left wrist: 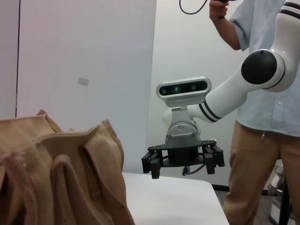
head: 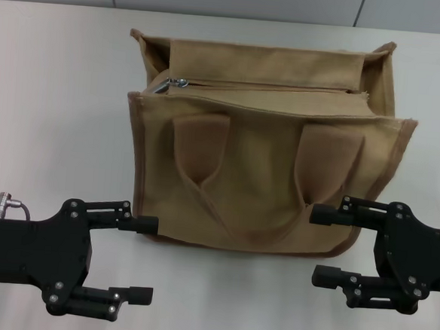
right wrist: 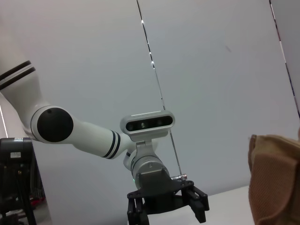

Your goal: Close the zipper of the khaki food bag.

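The zipper (head: 267,86) is seen running across the top panel of the khaki food bag (head: 263,138); its silver pull tab (head: 173,82) is parked at the bag's left end. The bag is set upright mid-table (head: 51,100), handles (head: 202,152) hanging down the near face. Whether the zipper teeth are meshed along the line cannot be told.

The left gripper (head: 142,259) is held low at the bag's near-left corner, fingers spread apart, nothing gripped; the upper fingertip is just beside the bag's bottom edge. The right gripper (head: 324,245) is held at the near-right corner, fingers likewise apart and empty, upper finger overlapping the bag's lower edge in view.

A person in a light shirt (left wrist: 267,93) is seen standing behind the right arm in the left wrist view.
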`<state>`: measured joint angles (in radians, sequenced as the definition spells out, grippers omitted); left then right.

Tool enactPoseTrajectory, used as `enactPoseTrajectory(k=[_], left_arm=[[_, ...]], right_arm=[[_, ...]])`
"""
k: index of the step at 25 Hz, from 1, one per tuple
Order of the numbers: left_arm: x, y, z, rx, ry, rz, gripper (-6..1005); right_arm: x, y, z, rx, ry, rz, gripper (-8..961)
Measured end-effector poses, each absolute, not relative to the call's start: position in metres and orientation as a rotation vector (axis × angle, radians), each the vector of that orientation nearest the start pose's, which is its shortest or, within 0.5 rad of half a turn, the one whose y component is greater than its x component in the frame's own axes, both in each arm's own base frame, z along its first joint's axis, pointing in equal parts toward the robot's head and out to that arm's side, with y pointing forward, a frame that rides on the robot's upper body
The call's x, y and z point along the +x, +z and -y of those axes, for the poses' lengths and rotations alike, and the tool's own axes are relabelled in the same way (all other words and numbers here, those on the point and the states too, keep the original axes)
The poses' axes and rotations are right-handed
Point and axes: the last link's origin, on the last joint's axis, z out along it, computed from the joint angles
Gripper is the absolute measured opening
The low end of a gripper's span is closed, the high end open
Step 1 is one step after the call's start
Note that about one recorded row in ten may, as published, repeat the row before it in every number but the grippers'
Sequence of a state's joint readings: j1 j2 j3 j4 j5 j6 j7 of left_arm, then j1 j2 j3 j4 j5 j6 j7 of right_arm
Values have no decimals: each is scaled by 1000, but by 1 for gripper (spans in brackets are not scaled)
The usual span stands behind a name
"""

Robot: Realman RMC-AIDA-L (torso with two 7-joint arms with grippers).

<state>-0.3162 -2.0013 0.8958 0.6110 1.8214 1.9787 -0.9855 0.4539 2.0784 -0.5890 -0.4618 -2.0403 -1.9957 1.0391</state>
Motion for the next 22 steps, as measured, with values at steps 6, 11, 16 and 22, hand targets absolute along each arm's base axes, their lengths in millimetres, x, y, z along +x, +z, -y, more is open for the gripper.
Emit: enactPoseTrajectory(k=[6,11,16,22], left_arm=[[-281,16,-226,-2955,-1027,146,773],[-281,16,-226,-2956,-1026,146,773],[-282,18,-226,-2868,-1068,151,772],[-299,38,-227,-2464,-1117,162,772]], right_arm=[[257,-10,-244,-2900,1212,-340,738],[257,-10,-243,-2900,1215,-339,738],[257,-11,-242,-2889,1227,-332,738],[256,-20,-234,-2840,1302,-283,738]])
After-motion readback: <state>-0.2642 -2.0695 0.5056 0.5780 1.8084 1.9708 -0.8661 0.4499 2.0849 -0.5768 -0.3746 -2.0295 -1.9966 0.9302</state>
